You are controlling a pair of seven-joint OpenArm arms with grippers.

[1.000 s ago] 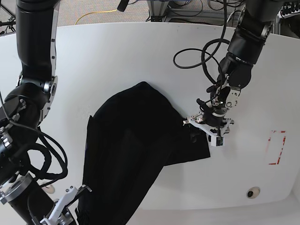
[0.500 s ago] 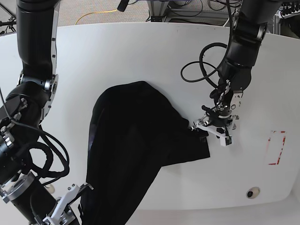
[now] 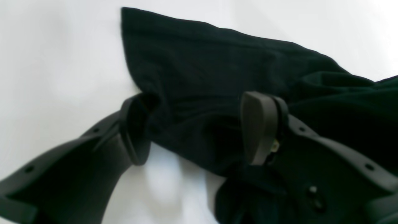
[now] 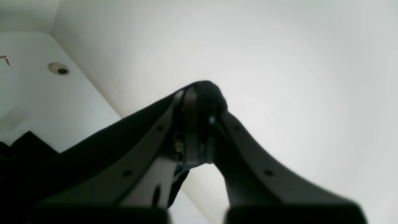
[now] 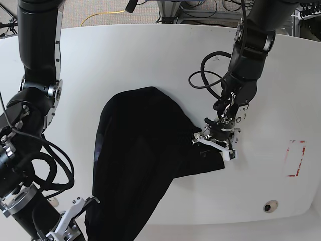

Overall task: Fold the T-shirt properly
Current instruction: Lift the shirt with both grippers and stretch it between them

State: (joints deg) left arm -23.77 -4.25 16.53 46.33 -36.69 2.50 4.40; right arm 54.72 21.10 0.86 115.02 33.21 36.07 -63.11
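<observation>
White table [image 5: 150,60], black T-shirt [image 5: 140,150], crumpled

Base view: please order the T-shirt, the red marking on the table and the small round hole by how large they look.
1. T-shirt, by far the largest.
2. Red marking.
3. Round hole, the smallest.

The T-shirt [image 5: 140,160] runs off the base view's bottom edge; the view beyond the right gripper's [image 4: 199,102] fingertips is bright white.
</observation>
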